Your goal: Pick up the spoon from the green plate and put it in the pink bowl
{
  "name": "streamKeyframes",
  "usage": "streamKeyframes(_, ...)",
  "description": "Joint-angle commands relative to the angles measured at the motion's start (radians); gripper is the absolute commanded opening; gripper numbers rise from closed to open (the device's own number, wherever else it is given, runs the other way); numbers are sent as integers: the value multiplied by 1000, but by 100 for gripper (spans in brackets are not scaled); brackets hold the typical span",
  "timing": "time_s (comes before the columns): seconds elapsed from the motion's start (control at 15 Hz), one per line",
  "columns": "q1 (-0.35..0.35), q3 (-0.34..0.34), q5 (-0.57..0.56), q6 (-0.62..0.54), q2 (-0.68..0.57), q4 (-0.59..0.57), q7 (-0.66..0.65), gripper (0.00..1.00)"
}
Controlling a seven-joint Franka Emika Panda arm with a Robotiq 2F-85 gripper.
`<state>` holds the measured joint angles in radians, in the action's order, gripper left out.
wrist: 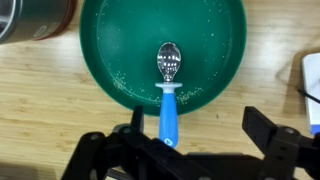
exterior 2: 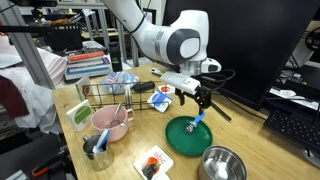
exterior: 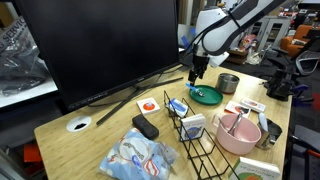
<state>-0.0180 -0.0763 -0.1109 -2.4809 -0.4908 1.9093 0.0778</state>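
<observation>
The spoon [wrist: 168, 75] has a silver head and a blue handle. It lies on the dark green plate [wrist: 110, 40], with the handle end over the plate's near rim. My gripper [wrist: 198, 135] is open and empty just above the handle end, with one finger on each side. In both exterior views the gripper [exterior: 196, 72] [exterior 2: 197, 100] hovers over the plate [exterior: 213, 99] [exterior 2: 180, 142] and the spoon [exterior 2: 196, 123]. The pink bowl [exterior: 235, 143] [exterior 2: 110, 130] stands apart from the plate and holds a silver utensil.
A metal bowl [exterior: 229, 82] [exterior 2: 222, 165] [wrist: 35, 15] stands close to the plate. A black wire rack [exterior: 195, 135] and blue-white packets [exterior: 140, 155] lie near the pink bowl. A small metal cup [exterior: 270, 130] stands beside the bowl. A large monitor [exterior: 100, 45] stands behind.
</observation>
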Motion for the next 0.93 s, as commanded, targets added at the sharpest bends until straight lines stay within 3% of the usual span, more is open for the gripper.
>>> streamKeyframes(0.0,-18,8,1,-48,-79,-71,-2,100)
streamKeyframes(0.87,-39,-16,6,-89,-286,-311,-43,100)
